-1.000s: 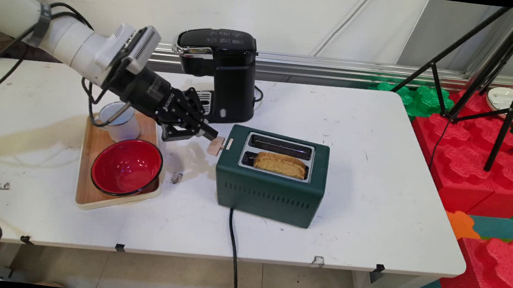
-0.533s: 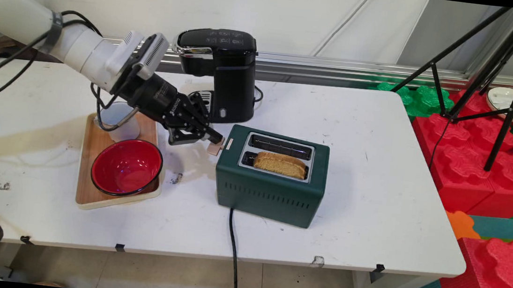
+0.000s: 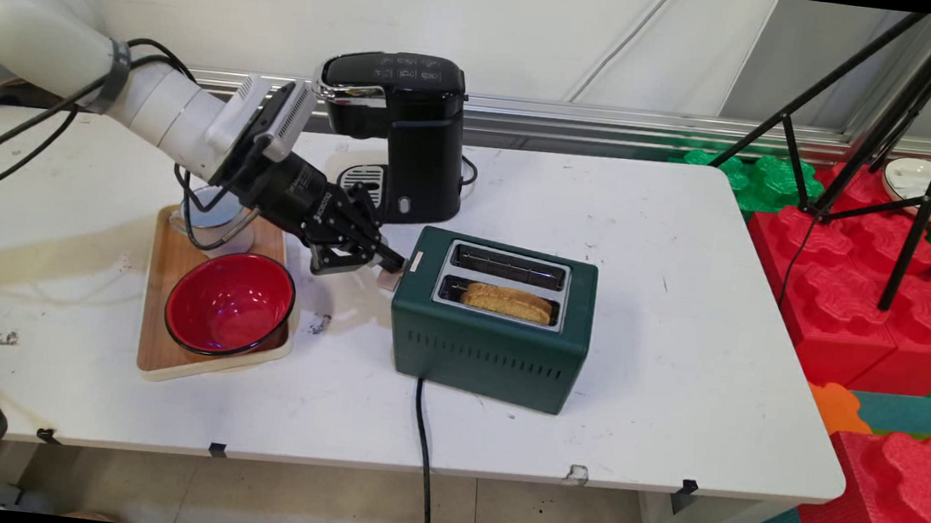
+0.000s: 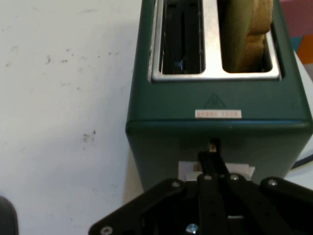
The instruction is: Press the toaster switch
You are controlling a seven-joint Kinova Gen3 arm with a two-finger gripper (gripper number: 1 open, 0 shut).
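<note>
A dark green two-slot toaster stands mid-table with a slice of toast sunk low in its near slot; the far slot is bare. My gripper is shut, and its joined fingertips rest on top of the pale lever at the toaster's left end. The fingers cover most of the lever in the hand view.
A black coffee machine stands behind the gripper. Left of the toaster a wooden tray holds a red bowl and a pale cup partly behind the arm. The toaster's cord runs off the front edge. A tripod and foam blocks stand right of the table.
The gripper moved right and down onto the toaster's lever, the lever went lower, and the toast sank deeper into its slot.
</note>
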